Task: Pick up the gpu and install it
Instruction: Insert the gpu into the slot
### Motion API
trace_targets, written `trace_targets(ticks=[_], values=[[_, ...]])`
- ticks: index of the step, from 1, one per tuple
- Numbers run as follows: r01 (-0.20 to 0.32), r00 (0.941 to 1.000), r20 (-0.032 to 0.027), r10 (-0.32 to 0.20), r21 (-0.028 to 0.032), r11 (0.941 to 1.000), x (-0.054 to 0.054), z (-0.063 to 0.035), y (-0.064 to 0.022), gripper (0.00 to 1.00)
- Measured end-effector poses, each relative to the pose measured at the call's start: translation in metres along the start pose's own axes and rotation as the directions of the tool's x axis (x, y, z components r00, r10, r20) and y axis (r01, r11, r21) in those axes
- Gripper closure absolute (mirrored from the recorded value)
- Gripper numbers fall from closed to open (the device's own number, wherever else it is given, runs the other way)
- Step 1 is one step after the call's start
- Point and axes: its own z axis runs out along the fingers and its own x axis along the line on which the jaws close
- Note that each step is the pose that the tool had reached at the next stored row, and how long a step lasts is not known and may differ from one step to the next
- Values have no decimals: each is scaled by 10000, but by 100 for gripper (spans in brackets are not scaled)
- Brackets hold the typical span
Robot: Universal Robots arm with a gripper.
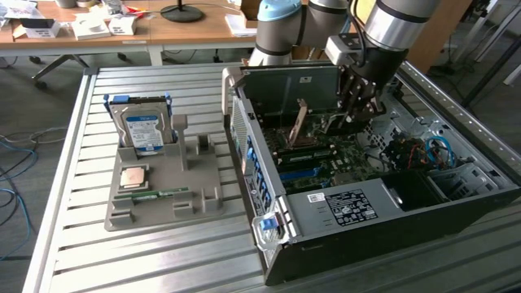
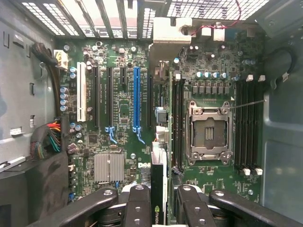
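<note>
Slatted metal table (image 1: pixel 73 183) carries an open PC case (image 1: pixel 391 244) and, to the exterior view's left, a grey holder (image 1: pixel 163 183) with a hard drive (image 1: pixel 143 128) standing in it. Inside the case, over the motherboard (image 2: pixel 118 118), the gripper (image 1: pixel 358 113) pinches the gpu (image 2: pixel 159 179) edge-on between its fingers (image 2: pixel 137 203), near the blue slot (image 2: pixel 137 99).

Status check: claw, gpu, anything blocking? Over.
Claw clamped on gpu, inside the case. Gpu edge-on over motherboard, beside the blue slot; seating unclear. Cable bundle at case wall, apart from gpu.
</note>
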Motion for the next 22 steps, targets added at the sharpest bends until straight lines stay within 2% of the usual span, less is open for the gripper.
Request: trace_targets(ticks=[19, 22], values=[[0, 10000, 1, 0, 0, 10000, 5, 69, -2, 74], [-1, 10000, 0, 1, 0, 10000, 8, 112, 7, 74]])
